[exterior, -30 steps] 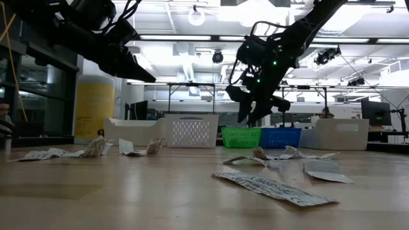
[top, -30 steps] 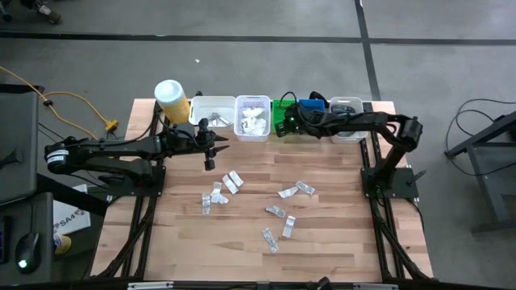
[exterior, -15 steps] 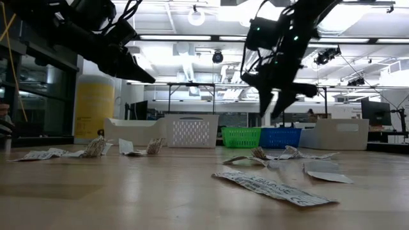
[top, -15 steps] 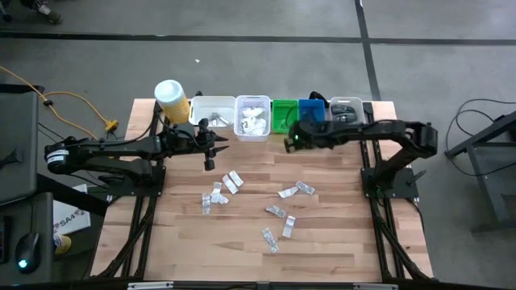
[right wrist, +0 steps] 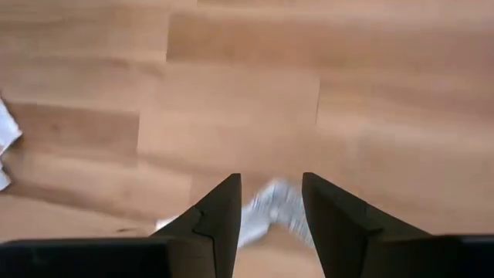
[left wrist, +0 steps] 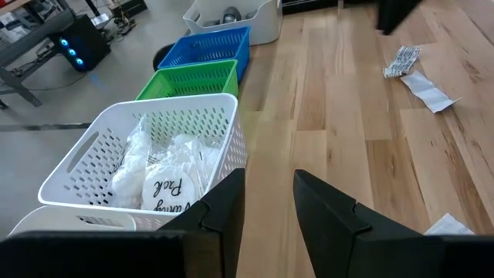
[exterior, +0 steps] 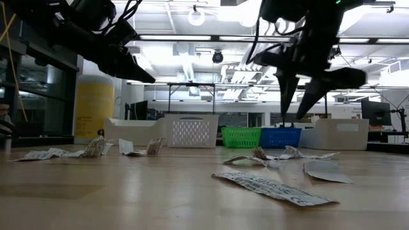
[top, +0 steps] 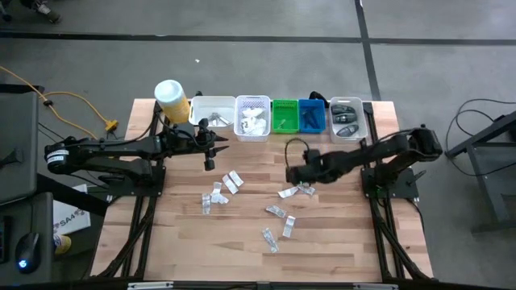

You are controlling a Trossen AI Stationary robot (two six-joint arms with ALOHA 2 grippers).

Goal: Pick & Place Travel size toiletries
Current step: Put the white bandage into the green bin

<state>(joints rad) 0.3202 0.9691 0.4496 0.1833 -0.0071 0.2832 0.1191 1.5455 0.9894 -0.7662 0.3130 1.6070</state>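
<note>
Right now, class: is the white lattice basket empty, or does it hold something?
Holds something: the white lattice basket has clear plastic sachets inside, seen in the left wrist view.

The bench [top: 339, 234] is pale striped wood. At its back stand a yellow canister [top: 172, 100] with a white lid, two white bins [top: 230, 117], a green basket [top: 285, 115] and a blue one [top: 312, 114]. Clear-and-white sachets [top: 278, 213] carry dark print. Both arms are black.
</note>
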